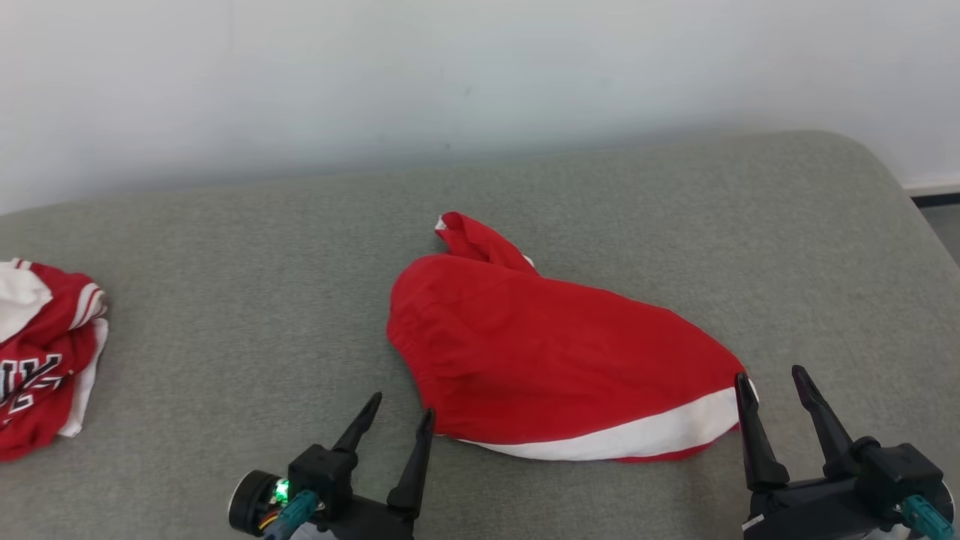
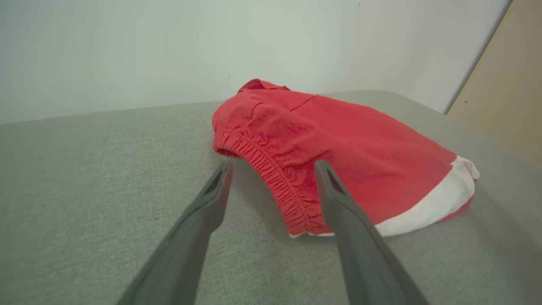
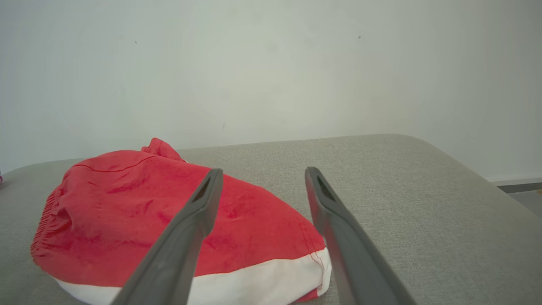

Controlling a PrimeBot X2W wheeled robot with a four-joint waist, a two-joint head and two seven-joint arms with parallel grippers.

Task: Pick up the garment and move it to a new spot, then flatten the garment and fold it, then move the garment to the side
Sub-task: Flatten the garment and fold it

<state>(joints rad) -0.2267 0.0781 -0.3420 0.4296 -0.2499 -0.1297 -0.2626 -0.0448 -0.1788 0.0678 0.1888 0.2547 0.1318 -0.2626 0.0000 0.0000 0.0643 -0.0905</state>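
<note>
The garment is a pair of red shorts with a white hem band, lying bunched in the middle of the grey padded surface. Its elastic waistband faces my left gripper, which stands open just left of the garment's near left edge, with nothing between its fingers. My right gripper is open too, its left fingertip at the garment's white-banded right corner. In the wrist views, the left gripper straddles the waistband and the right gripper frames the hem corner.
A second red and white garment with black lettering lies crumpled at the far left edge of the surface. A pale wall rises behind. The surface's rounded right corner drops to the floor.
</note>
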